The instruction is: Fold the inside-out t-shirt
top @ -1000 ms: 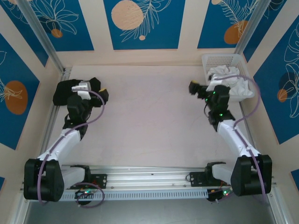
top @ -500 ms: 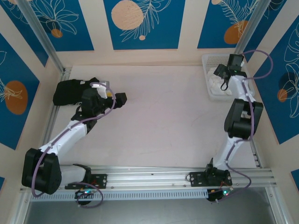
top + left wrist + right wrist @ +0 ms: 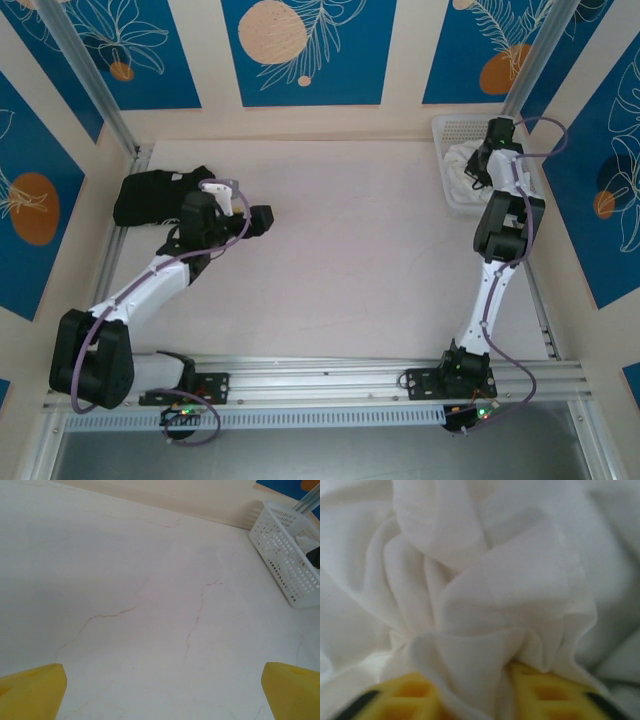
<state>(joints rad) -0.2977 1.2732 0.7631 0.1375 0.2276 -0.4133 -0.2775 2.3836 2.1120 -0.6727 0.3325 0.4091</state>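
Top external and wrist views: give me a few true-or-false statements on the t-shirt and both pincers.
The right pincer is shut on the white t-shirt. True.
The t-shirt lies spread out flat. False: it is bunched up in the white basket, far right.
The left pincer is open above bare table. True.
The left pincer grips something. False: it is empty; the black garment lies at the far left, not between its fingers.
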